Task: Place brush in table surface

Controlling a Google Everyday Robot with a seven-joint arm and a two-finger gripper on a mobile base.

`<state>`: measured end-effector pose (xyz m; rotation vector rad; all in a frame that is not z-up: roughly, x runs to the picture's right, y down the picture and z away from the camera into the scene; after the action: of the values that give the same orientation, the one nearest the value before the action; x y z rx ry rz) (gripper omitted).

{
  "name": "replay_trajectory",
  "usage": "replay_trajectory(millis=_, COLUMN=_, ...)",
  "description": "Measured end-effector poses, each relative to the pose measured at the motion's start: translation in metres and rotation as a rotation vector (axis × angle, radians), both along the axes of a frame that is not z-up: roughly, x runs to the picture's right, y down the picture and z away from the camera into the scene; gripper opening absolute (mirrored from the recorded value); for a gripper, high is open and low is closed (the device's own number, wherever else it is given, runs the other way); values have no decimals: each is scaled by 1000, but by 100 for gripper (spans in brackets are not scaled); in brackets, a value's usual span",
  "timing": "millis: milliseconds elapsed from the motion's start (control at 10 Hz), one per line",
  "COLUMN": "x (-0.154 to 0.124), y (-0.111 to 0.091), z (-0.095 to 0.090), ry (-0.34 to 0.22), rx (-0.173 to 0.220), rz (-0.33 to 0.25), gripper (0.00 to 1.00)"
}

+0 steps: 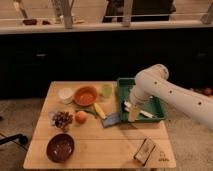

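The brush (145,112) is a long white stick lying slantwise in the green tray (121,95) at the right back of the table surface (100,147). My gripper (133,114) hangs from the white arm, which comes in from the right. It points down over the tray's front left part, right at the brush's left half, and hides part of it. Whether it touches the brush I cannot tell.
Left of the tray stand an orange bowl (85,95), a white cup (65,94) and a green cup (106,91). Nearer are an orange fruit (80,116), grapes (62,120), a blue sponge (111,120), a dark bowl (60,147) and a small box (145,150).
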<state>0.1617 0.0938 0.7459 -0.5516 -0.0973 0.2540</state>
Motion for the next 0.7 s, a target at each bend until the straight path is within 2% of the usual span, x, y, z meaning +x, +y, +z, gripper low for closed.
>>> replay_trajectory(millis=200, x=27, y=-19, z=22, ry=33, rx=29, rz=81, gripper=80)
replay_trajectory(millis=400, x=32, y=-28, z=40, ry=56, rx=38, rz=127, gripper=80)
replay_trajectory(millis=700, x=34, y=-25, z=74, ry=85, rx=32, rz=180, gripper=80)
